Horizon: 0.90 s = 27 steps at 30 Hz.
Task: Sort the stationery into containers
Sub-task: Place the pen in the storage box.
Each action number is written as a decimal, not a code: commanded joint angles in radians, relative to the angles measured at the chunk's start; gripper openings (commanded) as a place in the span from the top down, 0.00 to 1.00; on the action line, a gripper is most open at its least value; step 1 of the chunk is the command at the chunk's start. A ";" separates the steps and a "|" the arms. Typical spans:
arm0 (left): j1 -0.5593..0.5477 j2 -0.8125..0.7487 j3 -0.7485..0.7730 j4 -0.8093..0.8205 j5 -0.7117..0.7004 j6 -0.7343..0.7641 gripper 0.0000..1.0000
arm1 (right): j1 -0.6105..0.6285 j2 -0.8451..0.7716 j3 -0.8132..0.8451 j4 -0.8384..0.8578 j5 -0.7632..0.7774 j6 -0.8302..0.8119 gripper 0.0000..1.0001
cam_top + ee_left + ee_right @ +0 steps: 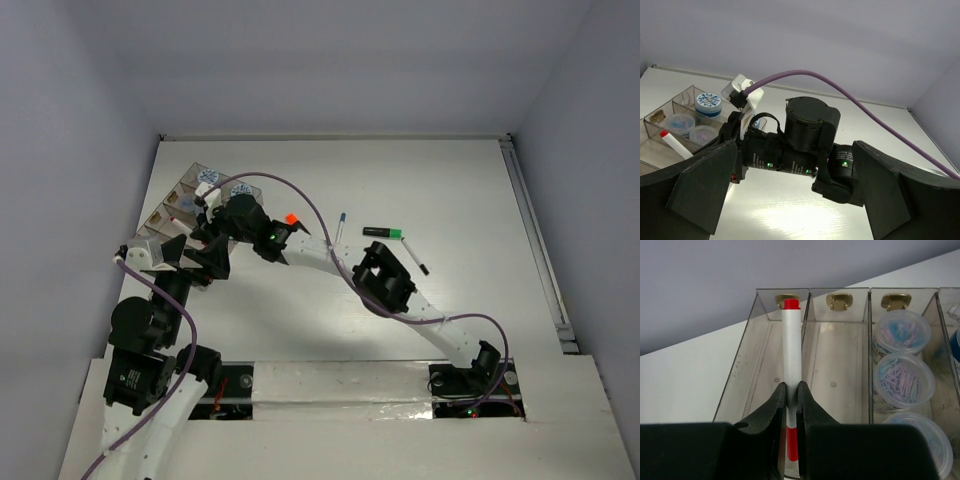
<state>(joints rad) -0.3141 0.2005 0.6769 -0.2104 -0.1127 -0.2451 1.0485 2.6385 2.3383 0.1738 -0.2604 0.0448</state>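
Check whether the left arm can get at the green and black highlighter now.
Probably not directly: the right arm stretches across between the left gripper and the green and black highlighter.

White table [450, 180], matte, with faint grain showing in the left wrist view. Back wall [340, 60], left wall [60, 200] and right wall [600, 200] are plain pale grey-lilac and close the table in on three sides. A pale rail [536, 240] runs along the table's right edge. A glossy white ledge [340, 383] crosses the near edge. Light is soft and even from above.
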 commanded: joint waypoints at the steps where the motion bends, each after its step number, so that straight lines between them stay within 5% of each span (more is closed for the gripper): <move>1: -0.006 0.017 0.027 0.040 0.013 0.003 0.01 | -0.010 0.015 0.032 0.058 0.050 -0.008 1.00; 3: -0.006 0.019 0.027 0.042 0.015 0.003 0.01 | -0.010 0.008 0.023 0.064 0.056 -0.008 0.96; 7: -0.006 0.019 0.027 0.040 0.015 0.003 0.01 | -0.010 -0.006 0.024 0.050 0.064 -0.022 0.55; 10: -0.006 0.020 0.026 0.043 0.016 0.004 0.01 | -0.010 -0.041 0.003 0.038 0.069 -0.022 0.44; 15: -0.006 0.014 0.024 0.043 0.018 0.004 0.01 | -0.041 -0.243 -0.196 0.071 0.153 -0.010 0.41; 19: -0.016 0.004 0.023 0.045 0.019 0.006 0.01 | -0.105 -0.474 -0.541 0.096 0.247 0.104 0.43; 23: -0.025 -0.013 0.021 0.045 0.019 0.006 0.01 | -0.175 -0.627 -0.799 -0.061 0.485 0.174 0.42; 27: -0.025 -0.015 0.020 0.048 0.025 0.006 0.01 | -0.269 -0.689 -0.902 -0.230 0.561 0.266 0.42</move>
<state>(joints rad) -0.3336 0.1978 0.6769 -0.2092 -0.1043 -0.2447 0.8280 1.9713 1.5120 0.0883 0.1528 0.2180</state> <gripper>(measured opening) 0.989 0.577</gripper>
